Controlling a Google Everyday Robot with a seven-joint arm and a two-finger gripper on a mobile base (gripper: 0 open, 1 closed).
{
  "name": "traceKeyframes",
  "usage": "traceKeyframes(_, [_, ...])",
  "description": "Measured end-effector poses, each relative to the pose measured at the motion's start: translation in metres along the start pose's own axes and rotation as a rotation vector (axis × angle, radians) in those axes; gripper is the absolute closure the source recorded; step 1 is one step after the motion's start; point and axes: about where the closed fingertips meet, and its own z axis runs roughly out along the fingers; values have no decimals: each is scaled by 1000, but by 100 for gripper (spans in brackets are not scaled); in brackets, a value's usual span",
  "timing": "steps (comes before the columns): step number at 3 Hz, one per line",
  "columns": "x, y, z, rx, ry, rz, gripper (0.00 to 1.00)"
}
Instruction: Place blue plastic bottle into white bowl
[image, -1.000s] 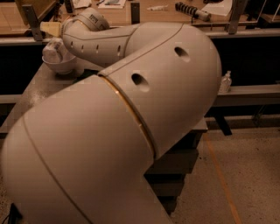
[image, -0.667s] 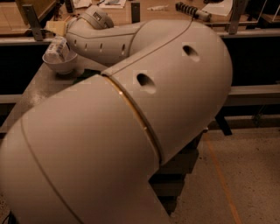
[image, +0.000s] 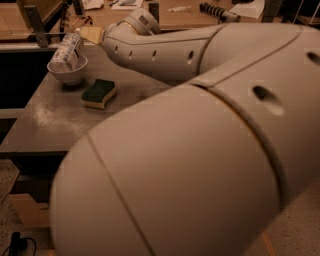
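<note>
The blue plastic bottle (image: 66, 51), clear with a whitish label, lies tilted inside the white bowl (image: 67, 74) at the far left of the grey table (image: 45, 125). My gripper (image: 91, 34) is at the end of the arm, just right of and slightly behind the bottle's upper end. It appears to be apart from the bottle. My large white arm (image: 200, 140) fills the right and lower part of the view and hides much of the table.
A green and yellow sponge (image: 99, 93) lies on the table just right of and in front of the bowl. A wooden workbench (image: 180, 17) with tools and papers runs behind the table. The table's front edge drops to the floor at lower left.
My arm has pulled back to the right, uncovering the sponge and more of the table top. The bowl with the bottle in it stays in place.
</note>
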Motion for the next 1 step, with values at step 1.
traceKeyframes(1, [-2,-9,-7,3,0,8,0])
